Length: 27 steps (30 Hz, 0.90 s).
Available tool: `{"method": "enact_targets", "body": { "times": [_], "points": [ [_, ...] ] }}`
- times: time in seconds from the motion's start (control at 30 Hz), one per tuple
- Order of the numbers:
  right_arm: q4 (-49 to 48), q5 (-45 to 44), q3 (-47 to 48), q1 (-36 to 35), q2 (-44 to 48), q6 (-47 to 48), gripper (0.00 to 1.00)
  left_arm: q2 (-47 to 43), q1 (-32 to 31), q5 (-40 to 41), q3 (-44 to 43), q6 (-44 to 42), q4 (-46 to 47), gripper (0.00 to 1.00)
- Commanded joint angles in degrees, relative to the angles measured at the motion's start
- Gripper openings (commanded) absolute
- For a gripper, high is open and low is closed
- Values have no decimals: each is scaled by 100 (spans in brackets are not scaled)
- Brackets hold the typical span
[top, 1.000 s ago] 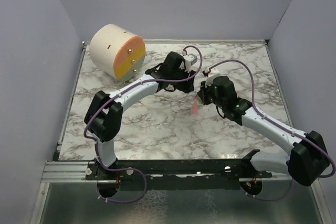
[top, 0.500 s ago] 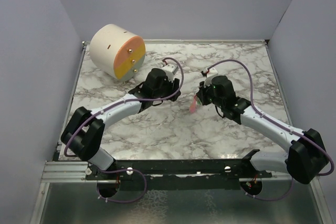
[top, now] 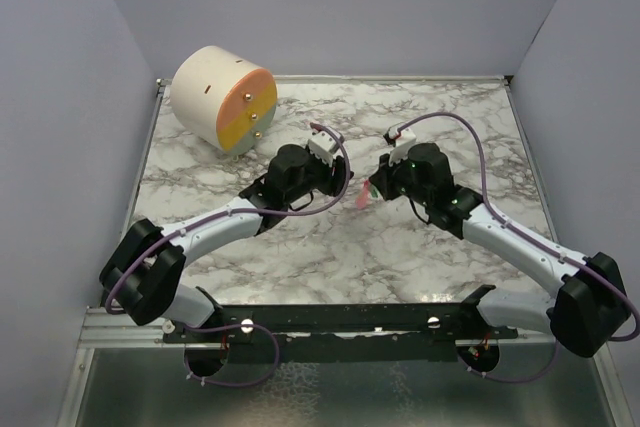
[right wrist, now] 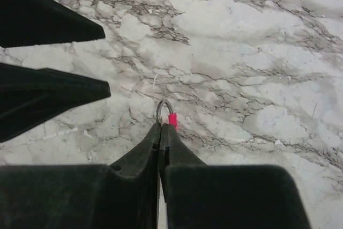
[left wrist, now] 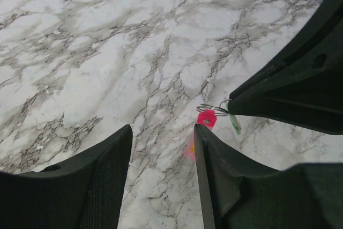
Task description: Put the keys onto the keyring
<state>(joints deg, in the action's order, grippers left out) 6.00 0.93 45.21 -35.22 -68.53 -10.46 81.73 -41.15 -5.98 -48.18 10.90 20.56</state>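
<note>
Thin metal keyring (left wrist: 211,108), pink-red key (left wrist: 205,117) hanging on it, green key (left wrist: 235,124) beside, pinched by right gripper (right wrist: 161,128).

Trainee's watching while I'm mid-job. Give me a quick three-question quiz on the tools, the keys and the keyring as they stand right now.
1. True or false: the left tool grips the keyring.
2. What is next to the pink key? A: green key. B: blue key. C: nothing.
3. Fill in: the right tool is ____ on the keyring.
Key: 1 false; 2 A; 3 shut.
</note>
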Motion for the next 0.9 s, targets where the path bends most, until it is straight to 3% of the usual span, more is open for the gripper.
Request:
{"method": "enact_targets", "body": {
  "times": [0.0, 0.57, 0.87],
  "points": [
    [-92, 407, 316, -28, 187, -116, 1, -294, -241, 98, 155, -681, 567, 51],
    [971, 344, 1400, -28, 239, 405, 1, -695, -420, 285, 815, -2222, 1471, 57],
    [1163, 304, 1536, -29, 287, 793, 1, -574, -324, -575, 529, -2954, 1515, 58]
  ]
}}
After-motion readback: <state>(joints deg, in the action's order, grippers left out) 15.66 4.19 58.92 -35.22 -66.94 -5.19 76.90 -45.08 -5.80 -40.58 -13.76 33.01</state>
